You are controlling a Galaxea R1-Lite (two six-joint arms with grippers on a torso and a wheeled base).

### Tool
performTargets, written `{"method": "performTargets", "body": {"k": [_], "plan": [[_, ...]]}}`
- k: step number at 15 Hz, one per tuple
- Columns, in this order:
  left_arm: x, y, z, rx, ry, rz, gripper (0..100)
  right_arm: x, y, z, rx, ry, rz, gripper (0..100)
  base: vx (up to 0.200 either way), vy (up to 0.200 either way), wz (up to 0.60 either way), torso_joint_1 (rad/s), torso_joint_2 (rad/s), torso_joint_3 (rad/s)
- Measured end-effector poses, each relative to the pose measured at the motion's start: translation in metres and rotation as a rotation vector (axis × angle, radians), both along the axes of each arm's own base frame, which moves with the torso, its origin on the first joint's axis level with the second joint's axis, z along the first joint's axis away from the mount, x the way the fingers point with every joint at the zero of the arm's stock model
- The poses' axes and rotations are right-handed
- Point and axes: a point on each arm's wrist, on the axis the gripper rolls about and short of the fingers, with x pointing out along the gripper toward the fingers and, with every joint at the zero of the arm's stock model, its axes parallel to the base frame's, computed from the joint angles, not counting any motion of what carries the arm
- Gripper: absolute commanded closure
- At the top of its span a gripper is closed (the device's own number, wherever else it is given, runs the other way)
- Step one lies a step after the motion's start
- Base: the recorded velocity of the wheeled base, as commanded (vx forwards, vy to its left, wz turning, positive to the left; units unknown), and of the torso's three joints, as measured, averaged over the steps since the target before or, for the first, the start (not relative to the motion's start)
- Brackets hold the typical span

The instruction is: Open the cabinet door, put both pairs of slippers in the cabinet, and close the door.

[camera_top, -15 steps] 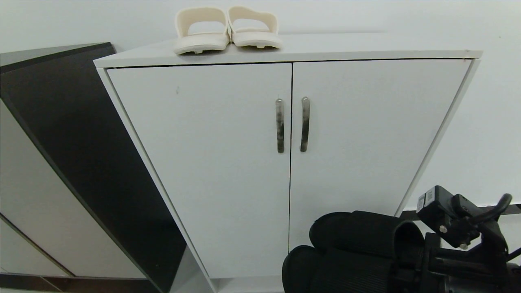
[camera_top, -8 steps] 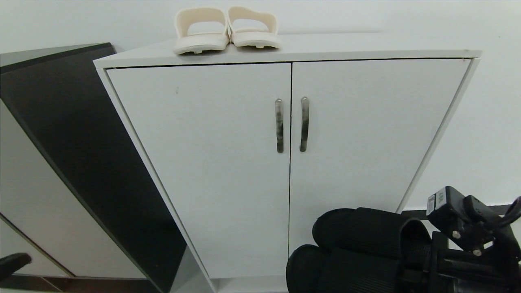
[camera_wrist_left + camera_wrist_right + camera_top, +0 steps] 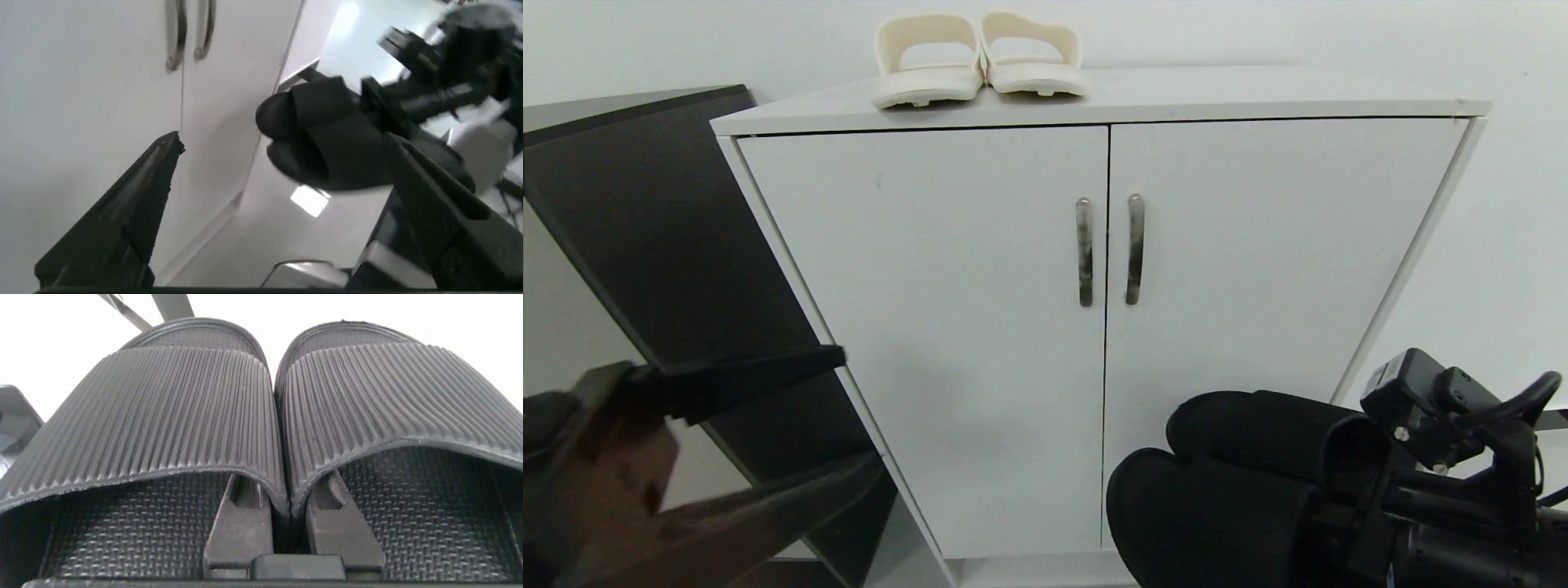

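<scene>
The right gripper point(image 3: 282, 527) is clamped on the touching inner edges of the black slippers point(image 3: 196, 416). They lie side by side, toes pointing away from it, low before the cabinet's point(image 3: 1217, 94) shut doors point(image 3: 931, 286). The left gripper point(image 3: 858, 408) gapes wide at the cabinet's lower left corner. The white slippers point(image 3: 980, 57) sit on the cabinet top, lengthwise front to back.

White cabinet point(image 3: 1258, 94), doors point(image 3: 931, 327) shut, cream slippers point(image 3: 968, 77) paired on top, black ribbed slippers point(image 3: 1241, 482) held low before right door point(image 3: 1258, 261).
</scene>
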Motion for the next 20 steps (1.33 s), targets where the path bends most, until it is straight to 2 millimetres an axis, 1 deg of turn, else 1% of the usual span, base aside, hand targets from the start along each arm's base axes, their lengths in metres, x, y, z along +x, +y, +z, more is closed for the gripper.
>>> {"method": "performTargets", "body": {"k": [2,3,6,7,9,12,14,17,20], "plan": [[0.02,-0.031,0.007,-0.023,0.028,0.0,0,0.001,0.001,0.0,0.0,0.0,-0.002,100,0.0,0.0,0.0,0.0,0.0,0.0],[0.028,-0.05,0.012,-0.029,0.036,-0.024,0,0.001,0.001,0.0,-0.002,0.002,-0.002,100,0.0,0.0,0.0,0.0,0.0,0.0],[0.042,-0.1,0.024,-0.038,0.043,-0.122,0,0.002,0.001,-0.001,-0.006,0.004,-0.004,100,0.0,0.0,0.0,0.0,0.0,0.0],[0.046,-0.112,0.026,-0.039,0.044,-0.158,0,0.002,0.0,-0.001,-0.007,0.005,-0.007,100,0.0,0.0,0.0,0.0,0.0,0.0],[0.055,-0.13,0.027,-0.023,0.067,-0.227,0,0.002,0.0,-0.002,-0.009,0.007,-0.004,100,0.0,0.0,0.0,0.0,0.0,0.0],[0.077,-0.144,0.033,-0.021,0.085,-0.275,0,0.001,-0.001,-0.004,-0.012,0.01,-0.005,100,0.0,0.0,0.0,0.0,0.0,0.0],[0.087,-0.149,0.033,-0.024,0.085,-0.254,0,0.001,-0.002,-0.004,-0.012,0.01,-0.005,100,0.0,0.0,0.0,0.0,0.0,0.0],[0.094,-0.151,0.033,-0.027,0.074,-0.18,0,0.0,-0.002,-0.003,-0.01,0.009,-0.004,100,0.0,0.0,0.0,0.0,0.0,0.0],[0.096,-0.15,0.036,-0.047,0.043,-0.116,0,0.0,-0.002,-0.003,-0.011,0.009,-0.004,100,0.0,0.0,0.0,0.0,0.0,0.0]]}}
